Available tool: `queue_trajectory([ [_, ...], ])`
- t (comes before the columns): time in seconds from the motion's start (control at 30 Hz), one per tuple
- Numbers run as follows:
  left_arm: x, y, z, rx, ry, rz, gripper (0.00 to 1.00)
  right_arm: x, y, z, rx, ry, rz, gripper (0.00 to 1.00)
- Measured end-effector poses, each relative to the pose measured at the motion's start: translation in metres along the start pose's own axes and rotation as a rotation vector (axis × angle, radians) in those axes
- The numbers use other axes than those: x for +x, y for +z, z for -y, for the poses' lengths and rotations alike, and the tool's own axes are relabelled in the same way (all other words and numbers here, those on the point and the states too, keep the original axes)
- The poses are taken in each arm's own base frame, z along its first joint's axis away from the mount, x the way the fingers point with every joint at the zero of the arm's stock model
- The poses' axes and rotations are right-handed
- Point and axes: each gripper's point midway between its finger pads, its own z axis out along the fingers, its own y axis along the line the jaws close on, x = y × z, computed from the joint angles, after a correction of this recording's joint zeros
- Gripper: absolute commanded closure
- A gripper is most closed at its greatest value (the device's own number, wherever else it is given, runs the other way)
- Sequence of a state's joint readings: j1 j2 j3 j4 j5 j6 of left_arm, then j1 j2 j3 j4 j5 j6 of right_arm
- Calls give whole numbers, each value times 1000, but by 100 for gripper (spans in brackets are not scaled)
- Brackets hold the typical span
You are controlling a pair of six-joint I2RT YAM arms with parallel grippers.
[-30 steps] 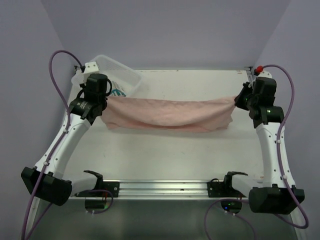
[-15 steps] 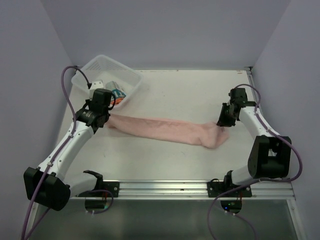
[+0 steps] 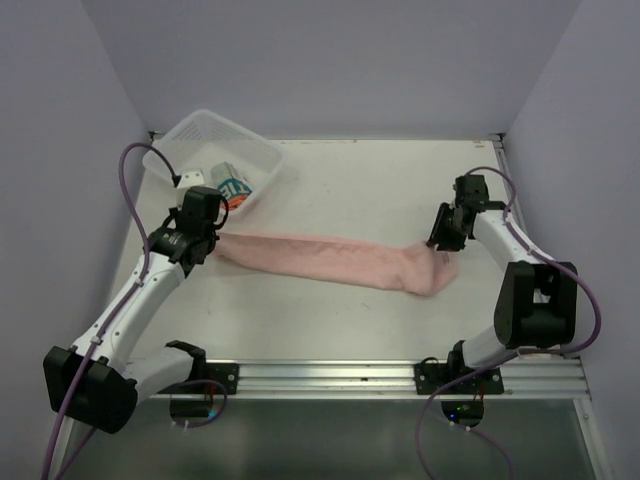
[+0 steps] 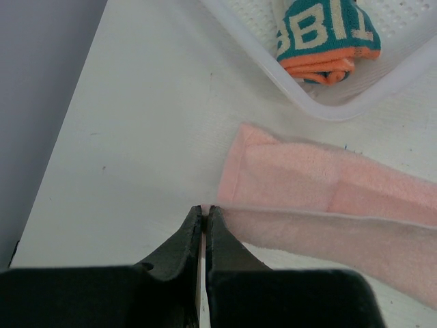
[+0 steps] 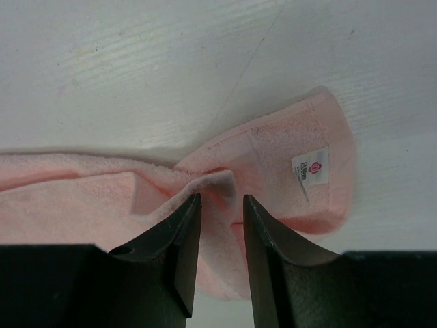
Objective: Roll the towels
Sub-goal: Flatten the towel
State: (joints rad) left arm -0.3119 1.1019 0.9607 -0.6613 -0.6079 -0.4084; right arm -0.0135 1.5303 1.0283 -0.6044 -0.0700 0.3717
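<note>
Top external view: two towels are in sight, and one basket. The pink towel point(image 3: 320, 260) stretches over the table point(image 3: 350, 180) as one long narrow strip, its left end held up by the left gripper. It runs from near the left edge, across the middle, toward the right edge, and slants a little nearer the front edge at its right end. That right end is bunched and wider than the rest. The printed towel point(image 3: 234, 186) sits apart from it, inside the white mesh basket point(image 3: 190, 135) at the far left corner of the table. It is one folded bundle with teal ground, pale letters and an orange hem.

The left wrist view shows the left gripper point(image 4: 205, 208) with its two fingers pressed together, only a hairline between them. Their tips meet right at the near left corner of the pink towel. Cloth is nipped between them. Two layers of the strip show here, one lapped over the other, and the basket rim lies just beyond them.

The right wrist view shows the right gripper point(image 5: 222, 199) with its jaws partly apart, standing either side of one raised pucker of pink cloth without squeezing it. One small white label point(image 5: 311, 167) lies on the towel's end, just beside that pucker.
</note>
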Motion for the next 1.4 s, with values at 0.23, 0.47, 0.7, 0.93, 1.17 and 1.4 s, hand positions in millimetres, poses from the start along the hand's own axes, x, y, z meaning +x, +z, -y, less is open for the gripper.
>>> queue_trajectory([
  [0.23, 0, -1, 0, 3, -3, 3, 100, -9, 2, 1, 15, 34, 39, 64],
  [0.47, 1, -1, -1, 3, -3, 2, 100, -19, 3, 4, 28, 91, 75, 69],
  [0.7, 2, -1, -1, 2, -1, 0, 100, -18, 14, 10, 65, 113, 66, 74],
  [0.93, 3, 0, -2, -2, 0, -1, 100, -23, 14, 28, 127, 157, 93, 76],
  [1.17, 9, 3, -4, -17, 5, -8, 100, -19, 17, 45, 143, 205, 84, 80],
  [1.4, 12, 4, -4, -18, 8, -11, 100, -17, 21, 35, 80, 200, 79, 79],
])
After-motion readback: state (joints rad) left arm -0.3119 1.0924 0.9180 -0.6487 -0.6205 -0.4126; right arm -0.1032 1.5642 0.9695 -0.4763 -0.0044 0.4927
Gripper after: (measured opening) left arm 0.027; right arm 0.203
